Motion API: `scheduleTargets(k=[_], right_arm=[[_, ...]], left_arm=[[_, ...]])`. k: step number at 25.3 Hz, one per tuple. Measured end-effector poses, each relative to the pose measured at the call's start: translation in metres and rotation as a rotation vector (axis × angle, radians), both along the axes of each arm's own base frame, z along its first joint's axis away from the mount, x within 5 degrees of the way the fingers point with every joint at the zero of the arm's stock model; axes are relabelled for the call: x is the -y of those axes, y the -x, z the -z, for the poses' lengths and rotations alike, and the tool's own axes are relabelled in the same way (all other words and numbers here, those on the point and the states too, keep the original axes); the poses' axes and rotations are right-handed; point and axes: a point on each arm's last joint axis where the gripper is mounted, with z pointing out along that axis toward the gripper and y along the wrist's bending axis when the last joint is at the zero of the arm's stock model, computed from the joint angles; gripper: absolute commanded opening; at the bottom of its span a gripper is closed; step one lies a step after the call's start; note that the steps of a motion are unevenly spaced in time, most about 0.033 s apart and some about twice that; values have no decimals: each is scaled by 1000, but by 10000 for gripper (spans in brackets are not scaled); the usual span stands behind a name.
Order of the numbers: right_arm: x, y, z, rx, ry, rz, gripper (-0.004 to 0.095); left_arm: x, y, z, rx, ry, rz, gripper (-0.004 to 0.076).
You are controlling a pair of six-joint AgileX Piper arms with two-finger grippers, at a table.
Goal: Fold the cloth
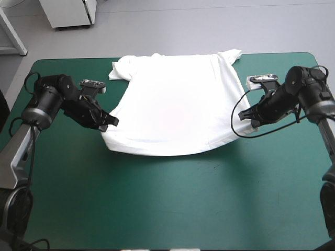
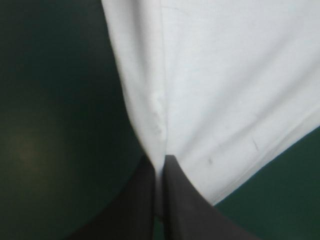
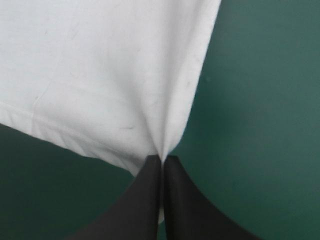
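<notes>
Rectangular table under smooth teal-green cover [image 1: 167, 209]: rounded corners seen at far left and far right. Cover laid flat, unwrinkled. Same teal-green cover [image 3: 260, 125] seen in both wrist views.

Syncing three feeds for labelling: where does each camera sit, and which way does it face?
High: above and behind the robot, looking down at the table; both arms show.
Left wrist: above the left gripper, along its shut fingers, at the T-shirt.
Right wrist: above the right gripper, same, opposite side.
Shared: all three show the T-shirt.
</notes>
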Motion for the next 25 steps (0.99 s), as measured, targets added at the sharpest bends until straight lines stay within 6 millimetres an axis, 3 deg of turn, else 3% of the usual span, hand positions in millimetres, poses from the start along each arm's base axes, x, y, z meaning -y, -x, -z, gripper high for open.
scheduleTargets(k=[3, 6, 10, 17, 25], right_arm=[[0, 39, -5, 5, -5, -2, -13], [-6, 86, 3, -20, 27, -30, -13], [-7, 128, 21, -65, 75, -61, -13], [1, 177, 45, -99, 99, -40, -13], [5, 210, 65, -124, 97, -26, -13]], left_arm=[[-4, 33, -4, 2, -5, 12, -22], [-8, 62, -2, -8, -6, 22, -22], [-11, 92, 10, -37, -8, 25, -22], [-11, 149, 28, -68, -9, 33, -22], [-18, 188, 52, -109, -7, -1, -22]])
